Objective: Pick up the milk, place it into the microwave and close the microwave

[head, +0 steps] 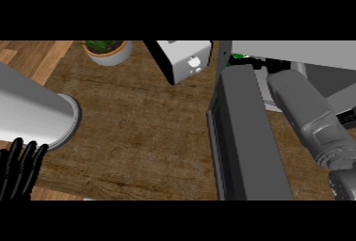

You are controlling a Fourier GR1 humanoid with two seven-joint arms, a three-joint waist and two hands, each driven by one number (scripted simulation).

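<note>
The microwave (292,47) stands at the right. Its dark door (245,136) is swung open toward me and seen edge-on. My right forearm (306,117) reaches to the right of the door into the opening. Only a dark sliver of my right hand (259,62) shows at the opening's edge, beside a small green patch (239,56) that may be part of the milk. The rest of the milk is hidden. My left hand (20,167) rests open at the lower left edge, fingers up, holding nothing.
A white toaster-like box (184,59) stands at the back centre, just left of the microwave. A potted plant (108,49) sits at the back left. A large grey-white cylinder is at the left side. Brown wooden counter (139,136) spreads between them.
</note>
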